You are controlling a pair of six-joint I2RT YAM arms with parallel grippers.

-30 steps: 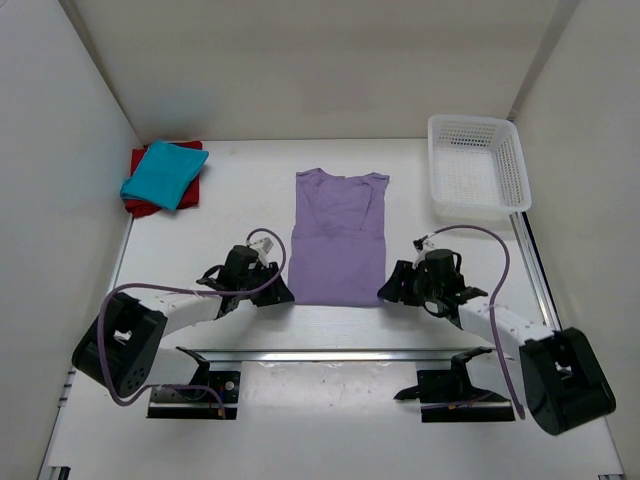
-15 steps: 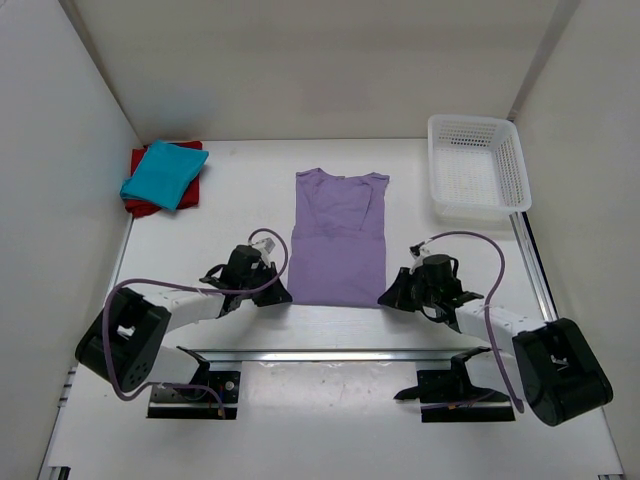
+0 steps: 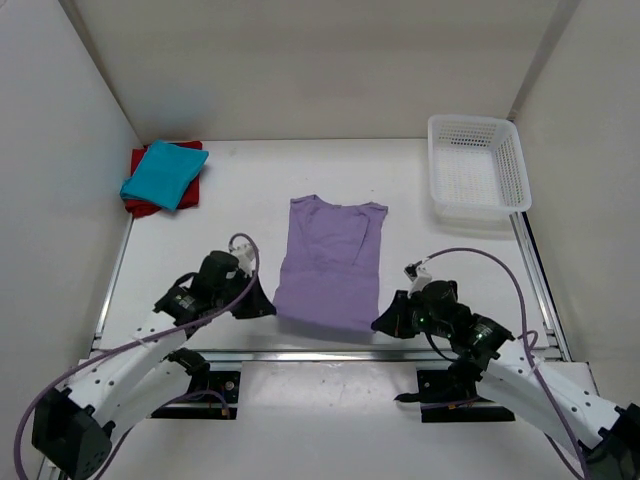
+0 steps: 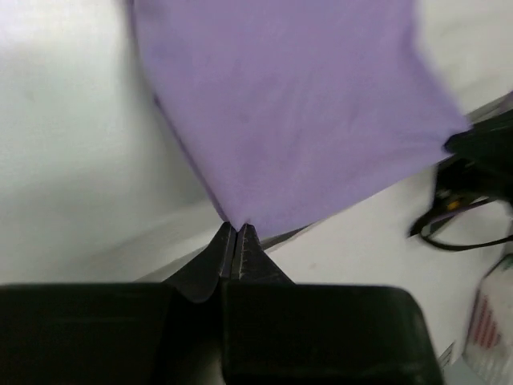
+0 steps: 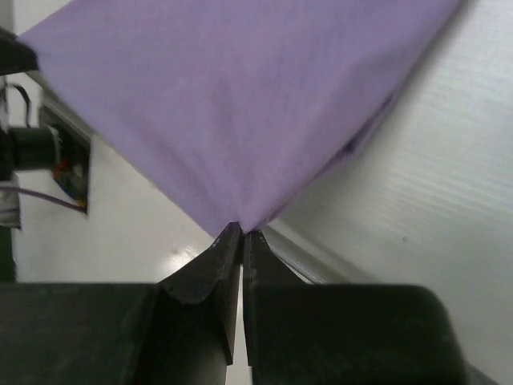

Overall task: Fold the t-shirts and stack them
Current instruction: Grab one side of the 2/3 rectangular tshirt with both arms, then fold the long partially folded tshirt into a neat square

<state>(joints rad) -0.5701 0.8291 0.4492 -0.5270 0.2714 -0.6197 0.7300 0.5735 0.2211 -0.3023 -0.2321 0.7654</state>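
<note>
Hem corners of the lavender shirt (image 3: 330,262) are pinched in both grippers, close to the near edge of the table (image 3: 230,205), where a metal rail (image 3: 330,354) runs left to right. The left gripper (image 4: 237,234) has its fingers pressed together on the near-left corner. The right gripper (image 5: 241,234) clamps the near-right corner the same way. In both wrist views the cloth fans out taut from the pinch.

The shirt lies mid-table, collar at the far end, its outline a long, slightly skewed panel. Open white tabletop spreads to its left, right and far sides. In the far-left corner, by the side wall, the teal shirt (image 3: 163,172) rests folded into a pad on the folded dark red shirt (image 3: 141,207), whose edges show around it. A white lattice basket (image 3: 470,123) stands in the far-right corner, well apart from the lavender cloth.

The fabric looks soft, matte and fine-knit. The gripper fingers are hard and black.
</note>
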